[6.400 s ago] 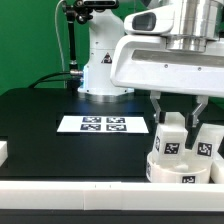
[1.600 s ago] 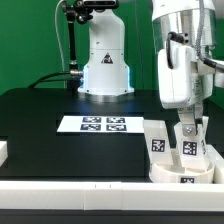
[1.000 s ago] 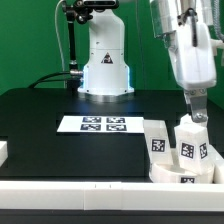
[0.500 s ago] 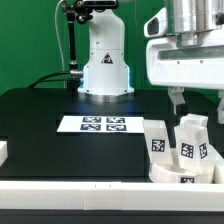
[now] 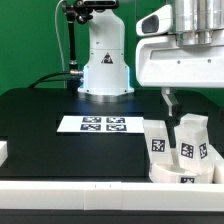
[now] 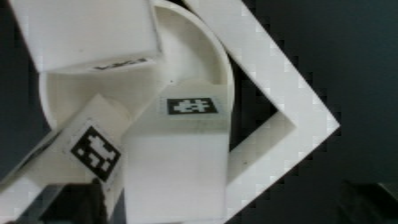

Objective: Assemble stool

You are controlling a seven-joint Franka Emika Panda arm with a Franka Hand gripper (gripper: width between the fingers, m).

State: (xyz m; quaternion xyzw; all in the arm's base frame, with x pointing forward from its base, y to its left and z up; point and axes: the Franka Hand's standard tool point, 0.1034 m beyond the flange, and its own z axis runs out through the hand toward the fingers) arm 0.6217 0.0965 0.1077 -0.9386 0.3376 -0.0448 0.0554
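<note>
The white round seat (image 5: 187, 172) lies at the exterior view's lower right, against the front rail. Two white blocky legs with square tags stand upright on it, one nearer the exterior view's left (image 5: 157, 140) and one to its right (image 5: 192, 142). My gripper (image 5: 195, 104) hangs a little above the right leg, apart from it. One finger (image 5: 168, 99) shows; the other is at the frame edge. The jaws stand apart and hold nothing. The wrist view looks down closely on a tagged leg (image 6: 192, 120) and a second tagged leg (image 6: 89, 150). A third white block is partly in view at its upper left.
The marker board (image 5: 103, 124) lies on the black table in the middle. The arm's white base (image 5: 105, 62) stands behind it. A long white rail (image 5: 80, 186) runs along the front edge, and a white block (image 5: 3, 151) sits at the exterior view's left edge.
The gripper was down at the right leg, then rose off it and turned. It now hangs above the legs. Both legs stay standing on the seat.
</note>
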